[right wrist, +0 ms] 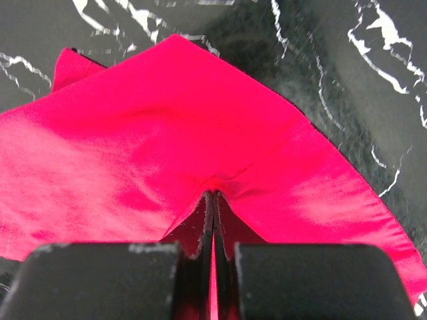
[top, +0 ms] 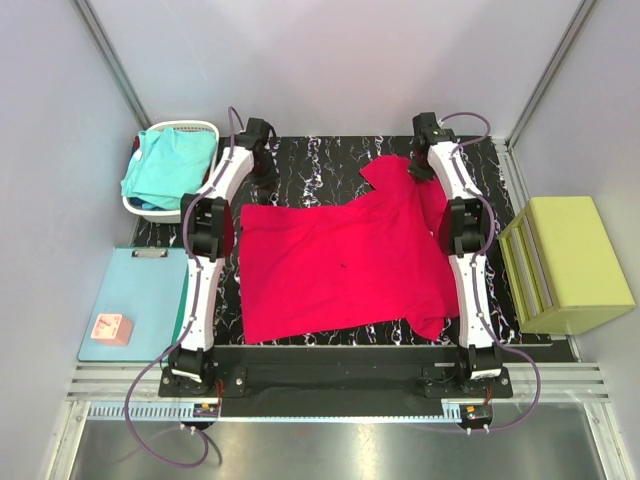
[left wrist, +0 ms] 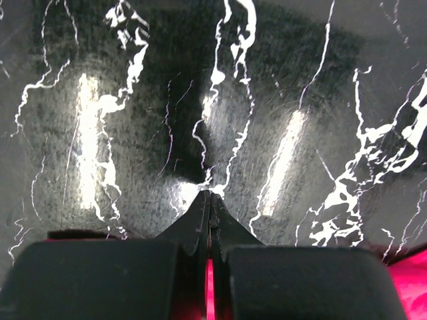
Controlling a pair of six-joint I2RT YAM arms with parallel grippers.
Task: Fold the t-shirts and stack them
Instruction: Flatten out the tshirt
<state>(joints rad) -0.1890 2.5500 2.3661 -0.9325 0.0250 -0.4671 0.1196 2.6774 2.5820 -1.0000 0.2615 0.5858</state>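
The crimson-red t-shirt (top: 340, 265) lies spread, slightly rumpled, on the black marbled mat (top: 320, 170). My right gripper (top: 422, 163) is at its far right sleeve and is shut on the cloth. In the right wrist view the red shirt (right wrist: 167, 133) puckers at the closed tips of the right gripper (right wrist: 213, 194). My left gripper (top: 262, 150) is over bare mat beyond the shirt's far left corner. In the left wrist view the left gripper (left wrist: 210, 194) is shut with nothing at the tips, and red shows only behind. The turquoise t-shirt (top: 168, 168) lies bunched in a white basket (top: 204, 128).
A light-blue clipboard (top: 145, 290) lies at the left with a small pink block (top: 110, 328) on it. A yellow-green rectangular block (top: 566, 262) stands at the right. Grey walls close in the back and both sides.
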